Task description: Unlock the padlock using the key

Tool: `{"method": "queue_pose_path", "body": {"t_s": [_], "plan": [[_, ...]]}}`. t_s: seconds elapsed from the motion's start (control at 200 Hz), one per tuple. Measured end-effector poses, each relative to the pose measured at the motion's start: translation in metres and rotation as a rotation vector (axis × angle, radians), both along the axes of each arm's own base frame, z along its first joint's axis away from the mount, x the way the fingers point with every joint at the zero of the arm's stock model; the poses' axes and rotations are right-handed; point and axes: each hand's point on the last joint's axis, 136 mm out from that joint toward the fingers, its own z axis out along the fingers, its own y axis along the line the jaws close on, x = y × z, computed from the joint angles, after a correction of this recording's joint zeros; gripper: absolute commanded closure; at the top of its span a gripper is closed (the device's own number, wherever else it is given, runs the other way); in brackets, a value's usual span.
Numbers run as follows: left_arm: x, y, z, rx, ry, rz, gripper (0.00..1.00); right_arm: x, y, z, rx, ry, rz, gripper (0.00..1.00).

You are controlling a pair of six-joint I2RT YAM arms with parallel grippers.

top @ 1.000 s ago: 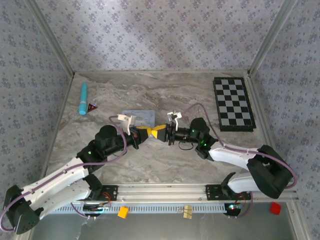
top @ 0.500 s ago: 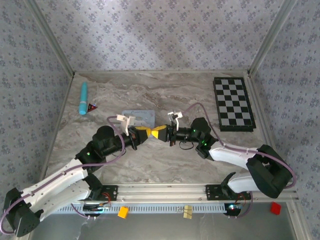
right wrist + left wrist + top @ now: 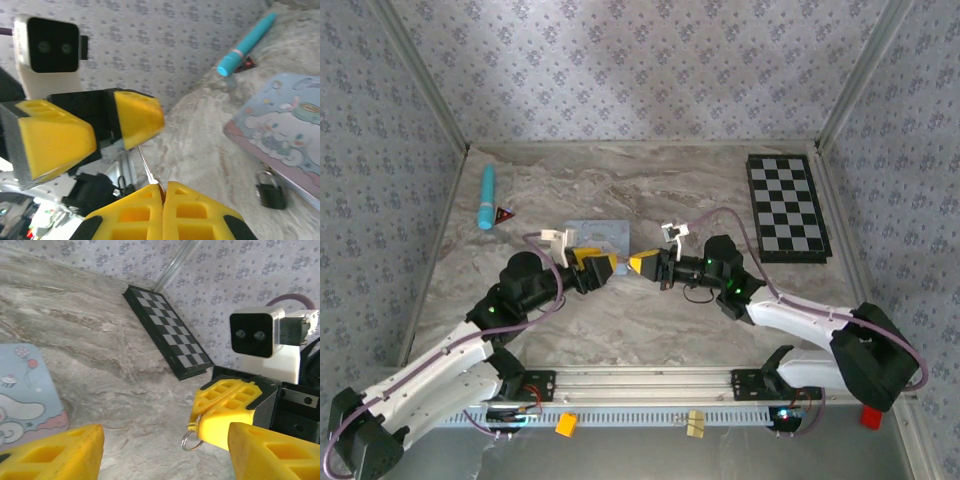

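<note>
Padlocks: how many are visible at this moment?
1. The padlock sits on the table beside the light-blue tin. Others could hide under the arms.

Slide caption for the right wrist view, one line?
Right gripper shut on the key, facing the open left gripper; padlock rests unheld beside the light-blue tin.

1. Tabletop (image 3: 620, 335): flat surface with a grey-and-beige marble pattern, running from the near edge to the far wall.
2. Far wall (image 3: 640, 70): pale grey-blue wallpaper with a small repeated floral motif.
3. Left wall (image 3: 370, 200) and right wall (image 3: 920, 200): same wallpaper, meeting the tabletop along its sides.
4. Corner posts: light metal profiles at the far-left (image 3: 420, 75) and far-right (image 3: 860, 75) corners.
5. Aluminium rail (image 3: 650, 380): runs left to right along the near edge.
6. Light: even and diffuse, with soft shadows.
</note>
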Motion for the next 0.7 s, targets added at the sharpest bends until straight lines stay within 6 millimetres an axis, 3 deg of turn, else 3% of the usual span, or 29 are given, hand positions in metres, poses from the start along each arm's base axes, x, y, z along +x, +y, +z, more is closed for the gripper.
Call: {"method": "queue_pose_path", "body": {"t_s": [0.115, 0.31, 0.555, 0.7], "plan": [[0.011, 0.016, -0.017, 0.039, 0.064, 0.093, 0.28, 0.009, -0.009, -0.013, -0.058, 0.042, -0.082, 1.00], [0.031, 0.050, -0.066, 0.181, 0.260, 0.270, 0.28, 0.016, -0.029, -0.034, -0.145, 0.093, -0.205, 1.00], [0.017, 0.048, -0.111, 0.307, 0.359, 0.240, 0.22, 0.011, -0.046, -0.052, -0.210, 0.120, -0.270, 1.00], [0.005, 0.057, -0.160, 0.370, 0.406, 0.243, 0.23, 0.009, -0.049, -0.063, -0.232, 0.133, -0.280, 1.00]]}}
